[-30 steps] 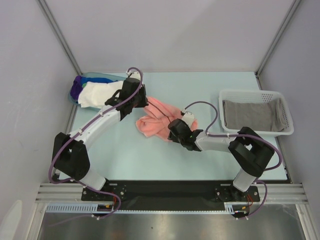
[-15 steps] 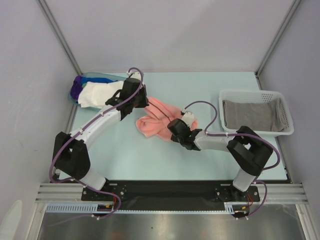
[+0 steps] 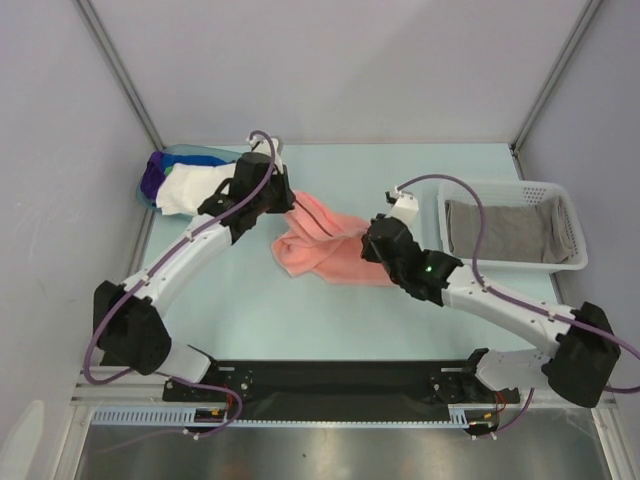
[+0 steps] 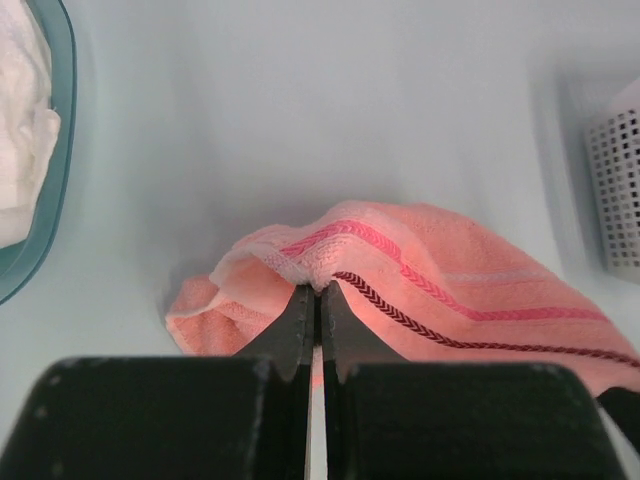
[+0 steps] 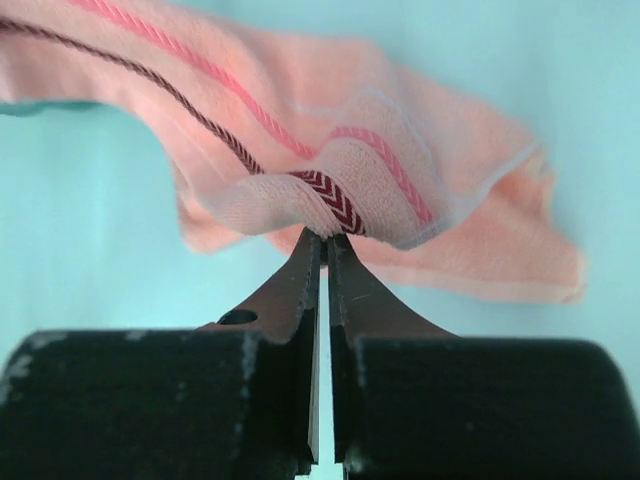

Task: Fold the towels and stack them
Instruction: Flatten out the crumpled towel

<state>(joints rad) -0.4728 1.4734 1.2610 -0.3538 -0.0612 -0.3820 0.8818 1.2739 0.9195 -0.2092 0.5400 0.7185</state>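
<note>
Looking down from above, the salmon pink towel (image 3: pixel 325 245) lies bunched mid-table, between two arms. The left gripper (image 3: pixel 283 203) is pressed together on its far-left end and the right gripper (image 3: pixel 368 240) on its right end. I judge that a hold at both ends is meant to let the cloth be drawn flat for folding.

One grey towel (image 3: pixel 500 232) lies in the single white basket (image 3: pixel 500 187) at the right. One blue tub (image 3: pixel 190 152) at the far left holds a heap: a white towel (image 3: pixel 195 185), a purple towel (image 3: pixel 150 180) and a trace of blue — at least three pieces.

The left wrist view shows the fingers closed tight on a raised fold of pink hem beside its striped border, with the tub at the left.

In the right wrist view both fingers meet on the hem where one dark chevron trim runs — the cloth is lifted slightly off the table (image 5: pixel 90 300).
</note>
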